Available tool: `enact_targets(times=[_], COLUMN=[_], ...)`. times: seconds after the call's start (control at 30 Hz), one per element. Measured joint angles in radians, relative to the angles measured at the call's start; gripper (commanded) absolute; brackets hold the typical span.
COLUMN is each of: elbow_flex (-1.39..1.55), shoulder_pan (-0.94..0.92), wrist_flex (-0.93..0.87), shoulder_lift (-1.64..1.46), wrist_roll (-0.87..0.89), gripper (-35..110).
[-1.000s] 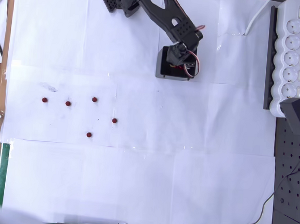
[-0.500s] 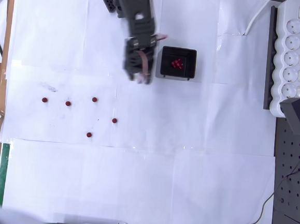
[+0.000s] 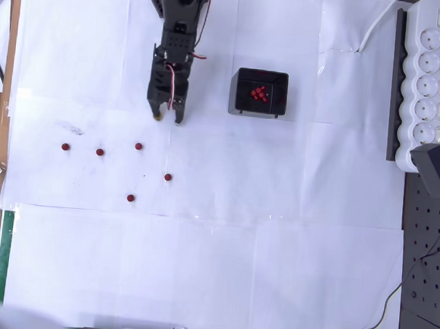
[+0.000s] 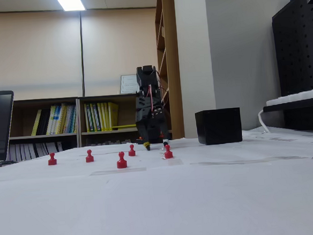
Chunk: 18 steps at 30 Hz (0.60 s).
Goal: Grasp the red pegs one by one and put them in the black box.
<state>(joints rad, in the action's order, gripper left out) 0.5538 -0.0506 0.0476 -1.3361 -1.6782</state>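
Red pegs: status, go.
Claw open, empty, over the paper left of the black box. Five red pegs loose on the paper, a cluster in the box. Nothing between claw and pegs.

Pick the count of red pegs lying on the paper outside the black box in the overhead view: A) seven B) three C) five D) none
C: five pegs lie on the paper, at and; the others sit inside the box.
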Motion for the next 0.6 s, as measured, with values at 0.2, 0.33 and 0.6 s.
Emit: enact_targets(times=[0.2, 0.33, 0.6], elbow_flex=[0.000, 0.000, 0.064], shoulder_pan=[-0.020, -0.041, -0.087], wrist_flex=[0.147, 0.232, 0.327], shoulder_lift=[-0.087, -0.150, -0.259], wrist_roll=[0.018, 0.018, 0.018], gripper=[16, 16, 16])
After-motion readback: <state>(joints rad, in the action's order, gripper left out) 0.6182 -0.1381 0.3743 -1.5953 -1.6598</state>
